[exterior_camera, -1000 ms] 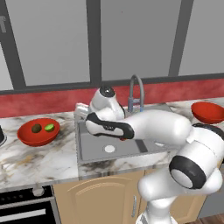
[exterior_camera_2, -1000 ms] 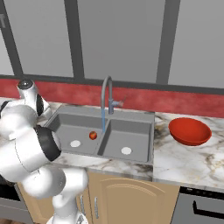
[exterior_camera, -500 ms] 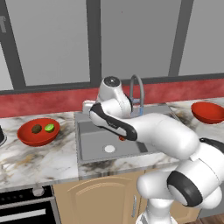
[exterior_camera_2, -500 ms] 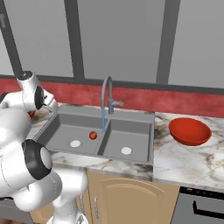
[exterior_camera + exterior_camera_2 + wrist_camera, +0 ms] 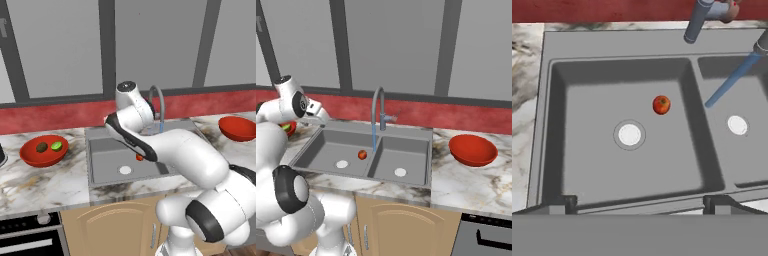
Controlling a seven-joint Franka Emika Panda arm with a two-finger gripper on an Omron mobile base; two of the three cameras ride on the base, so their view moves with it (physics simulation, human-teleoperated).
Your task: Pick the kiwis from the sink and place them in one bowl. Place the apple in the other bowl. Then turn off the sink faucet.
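Both kiwis, one olive-brown [image 5: 42,147] and one lime green [image 5: 56,146], lie in the left red bowl [image 5: 31,155]. The red-orange apple [image 5: 661,105] rests on the floor of the sink's [image 5: 552,125] left basin, next to the divider; the right base view has the apple [image 5: 362,155] there too. My gripper [image 5: 639,204] hangs open above the left basin's near rim, with nothing between its fingers. The other red bowl [image 5: 473,149] sits empty on the counter to the right. Water streams from the faucet [image 5: 376,107] into the sink.
A white drain [image 5: 629,134] lies just left of the apple, and a second drain [image 5: 737,125] is in the right basin. The blue water stream [image 5: 729,80] falls near the divider. A red backsplash [image 5: 456,114] runs behind the marble counter [image 5: 466,180].
My arm has swung right, from the sink's left edge beside the kiwi bowl to above the left basin. The gripper stayed open and empty.
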